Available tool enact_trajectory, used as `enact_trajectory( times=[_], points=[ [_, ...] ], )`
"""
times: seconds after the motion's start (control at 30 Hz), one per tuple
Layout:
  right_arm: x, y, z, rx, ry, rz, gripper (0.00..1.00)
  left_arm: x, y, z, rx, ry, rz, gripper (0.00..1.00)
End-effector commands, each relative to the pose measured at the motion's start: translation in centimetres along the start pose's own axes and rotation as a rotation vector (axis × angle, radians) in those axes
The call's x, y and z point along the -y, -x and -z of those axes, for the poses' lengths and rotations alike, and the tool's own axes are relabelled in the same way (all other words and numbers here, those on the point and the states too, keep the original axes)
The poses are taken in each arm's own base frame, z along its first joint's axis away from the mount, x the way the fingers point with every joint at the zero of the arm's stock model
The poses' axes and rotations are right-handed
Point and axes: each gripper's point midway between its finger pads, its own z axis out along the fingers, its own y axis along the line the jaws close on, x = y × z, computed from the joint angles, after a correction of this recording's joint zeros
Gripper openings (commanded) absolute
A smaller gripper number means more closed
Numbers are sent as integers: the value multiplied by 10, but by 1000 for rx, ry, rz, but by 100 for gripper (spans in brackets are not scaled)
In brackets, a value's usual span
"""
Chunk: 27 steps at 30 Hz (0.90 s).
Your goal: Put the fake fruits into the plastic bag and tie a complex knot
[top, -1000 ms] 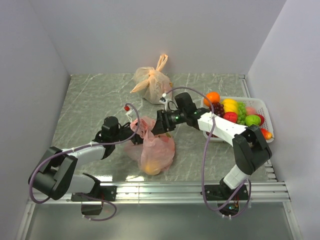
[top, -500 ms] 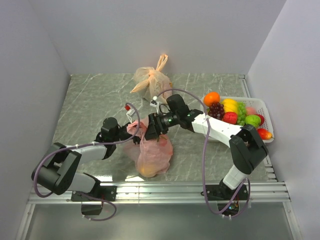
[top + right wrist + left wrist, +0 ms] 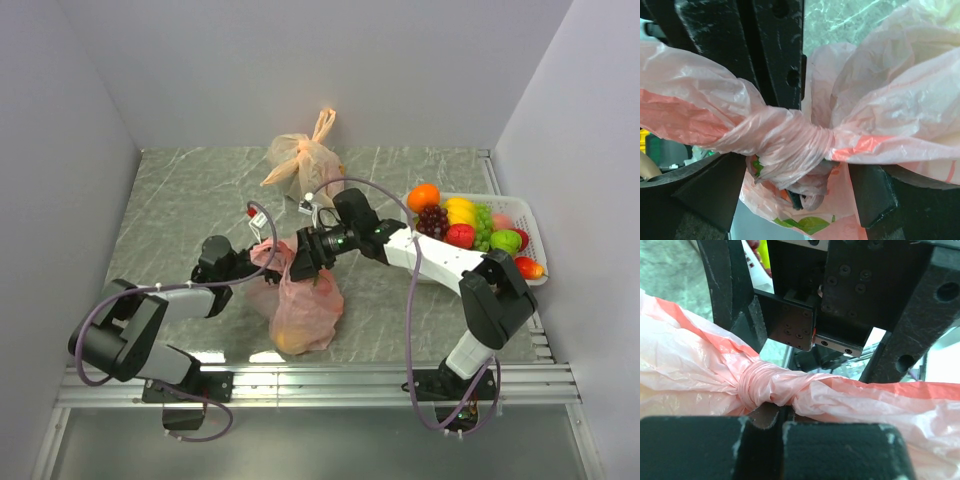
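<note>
Top external view gives you the plastic bag [image 3: 300, 312] sagging on the desk [image 3: 180, 200] between both arms. Your left hand [image 3: 782, 426] is pinched together on its plastic right under the knot [image 3: 760, 385]; your right hand [image 3: 299, 257] has fingers spread, straddling that knot.

One plastic bag [image 3: 300, 315] with one knot [image 3: 757, 387], one pale orange bag [image 3: 305, 165], one white basket [image 3: 536, 243].

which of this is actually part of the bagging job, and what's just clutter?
Job: pink-red bag, its knot, fruit inside it, spare fake fruits, left gripper, right gripper.
Lying about: pale orange tied bag, white basket.
</note>
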Motion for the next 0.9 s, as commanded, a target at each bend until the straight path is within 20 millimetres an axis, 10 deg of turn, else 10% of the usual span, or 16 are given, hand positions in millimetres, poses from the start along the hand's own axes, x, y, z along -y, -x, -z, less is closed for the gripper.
enact_trajectory(
  times=[0.0,0.43,0.87],
  points=[
    [-15,4,-11,-34,38,54,85,44,22,-3,69,-166,-115,0],
    [-14,20,-14,71,42,142,85,51,59,-2,210,-141,26,0],
    [-5,15,47,25,-69,103,95,42,67,3,236,-100,94,0]
  ],
)
